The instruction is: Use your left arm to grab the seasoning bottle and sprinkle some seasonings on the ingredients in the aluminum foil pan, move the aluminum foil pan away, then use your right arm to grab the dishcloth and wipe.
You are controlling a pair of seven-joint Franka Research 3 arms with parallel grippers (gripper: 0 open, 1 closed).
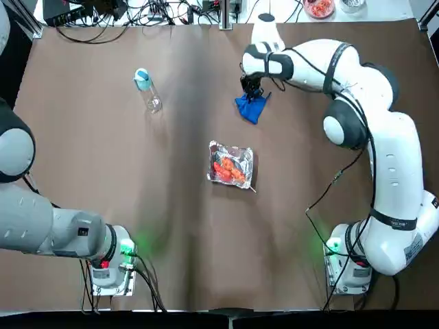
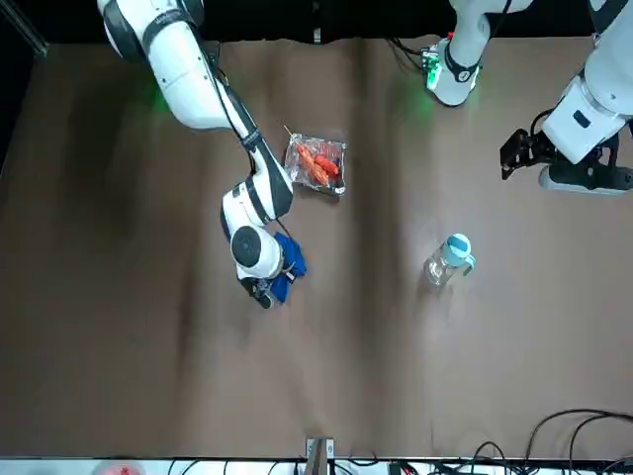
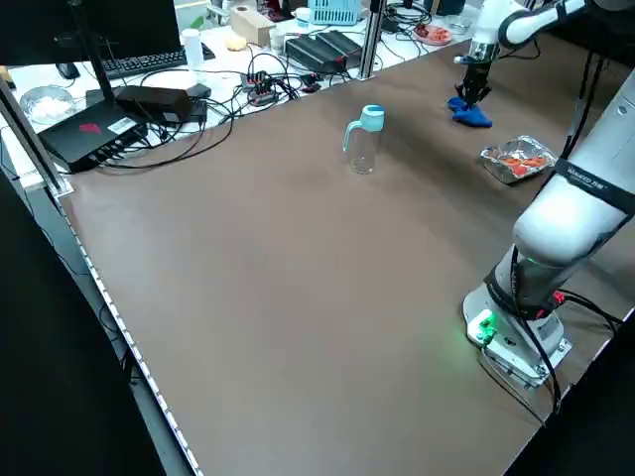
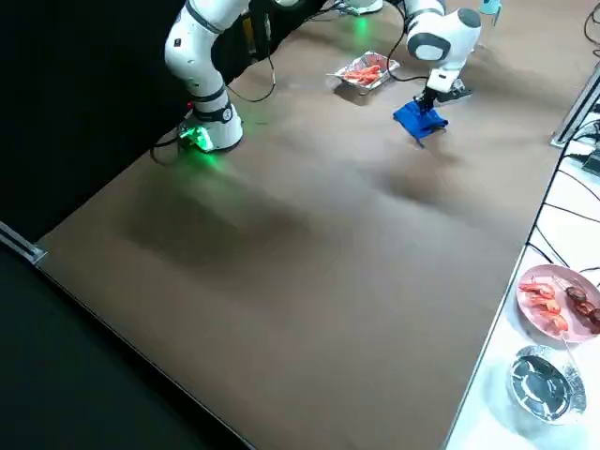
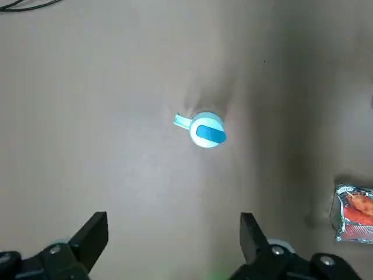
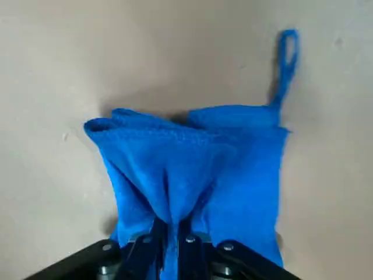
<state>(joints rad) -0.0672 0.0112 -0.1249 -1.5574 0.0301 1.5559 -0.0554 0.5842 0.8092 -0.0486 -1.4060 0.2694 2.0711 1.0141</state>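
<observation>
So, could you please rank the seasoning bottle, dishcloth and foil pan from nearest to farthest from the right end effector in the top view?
1. Dishcloth: gripped by the right end effector.
2. Foil pan: toward the bases, slightly left.
3. Seasoning bottle: off to its left.

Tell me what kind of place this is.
Probably a robotics lab or test workspace: two robot arms bolted to one brown table, a metal frame post at its edge, and tangled cables beside a monitor.
</observation>
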